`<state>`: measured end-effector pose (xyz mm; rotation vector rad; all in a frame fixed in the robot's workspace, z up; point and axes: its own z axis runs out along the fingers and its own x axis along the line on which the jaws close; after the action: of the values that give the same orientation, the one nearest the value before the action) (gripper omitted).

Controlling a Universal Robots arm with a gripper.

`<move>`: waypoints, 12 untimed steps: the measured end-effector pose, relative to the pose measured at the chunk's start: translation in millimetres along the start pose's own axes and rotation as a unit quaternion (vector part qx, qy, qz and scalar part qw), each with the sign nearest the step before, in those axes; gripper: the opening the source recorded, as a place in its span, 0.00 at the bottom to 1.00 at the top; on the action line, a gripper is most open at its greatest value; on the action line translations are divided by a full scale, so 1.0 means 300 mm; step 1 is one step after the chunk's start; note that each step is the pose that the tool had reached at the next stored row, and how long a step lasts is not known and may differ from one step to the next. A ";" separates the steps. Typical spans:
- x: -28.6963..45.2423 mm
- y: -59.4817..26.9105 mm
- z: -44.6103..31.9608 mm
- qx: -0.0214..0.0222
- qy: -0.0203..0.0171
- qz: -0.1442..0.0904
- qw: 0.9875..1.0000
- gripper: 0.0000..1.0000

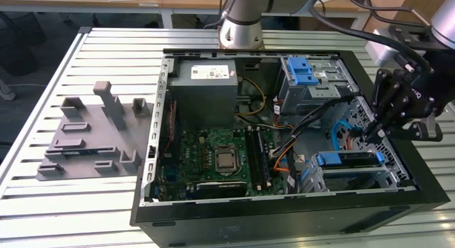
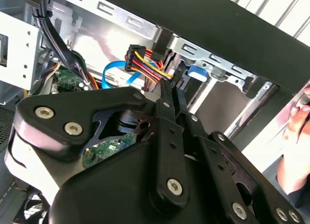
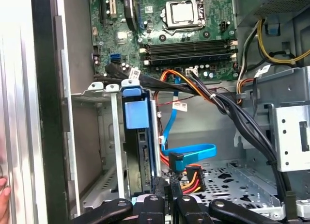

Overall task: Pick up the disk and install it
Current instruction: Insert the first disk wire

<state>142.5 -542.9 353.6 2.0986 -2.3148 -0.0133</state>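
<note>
Open black PC case [image 1: 284, 216] lying on its side on a slatted white metal tabletop [image 1: 106, 205].

Gripper [image 1: 374, 132] is black, bolted linkage arms, reaching down into the case at about 3 o'clock in the exterior view. Its fingers [image 2: 167, 95] look nearly closed, tips side by side with a small gap, most likely something thin held between them. Fingertips sit right at a bundle of red/yellow/black wires and its plug [image 3: 193, 178].

Disk [image 1: 346, 159]: flat slab with blue plastic frame, already sitting in the silver perforated metal bay [image 1: 387, 178] at about 4 o'clock in the exterior view, just below the gripper. In the first wrist view it stands edge-on in the bay slot, blue tab [image 3: 136, 112] facing the camera.

Around it:
- green motherboard [image 1: 213, 152] with square metal processor, centre of the case
- grey boxy power supply [image 1: 206, 93] with white sticker, 12 o'clock
- silver cage with blue latch [image 1: 307, 72], 1 o'clock
- flat blue ribbon cable [image 3: 189, 151] and thick black cables [image 3: 232, 112] cross the space beside the bay, crowding the gripper's path
- grey plastic fixture [image 1: 92, 136] with upright blocks on the tabletop, 9 o'clock, well apart from the case

Person's hand [image 2: 295, 136] at the case's outer edge in the second wrist view.
</note>
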 end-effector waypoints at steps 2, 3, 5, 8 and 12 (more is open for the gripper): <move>0.010 0.000 0.000 0.002 0.000 -0.001 1.000 0.16; 0.015 0.001 0.000 0.002 -0.001 -0.002 1.000 0.16; 0.024 0.001 0.000 0.004 -0.001 -0.003 1.000 0.16; 0.033 0.006 0.001 0.006 -0.001 -0.004 1.000 0.16; 0.034 0.017 0.001 0.008 -0.001 -0.007 1.000 0.16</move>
<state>136.3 -552.6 353.3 2.1233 -2.3103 0.0029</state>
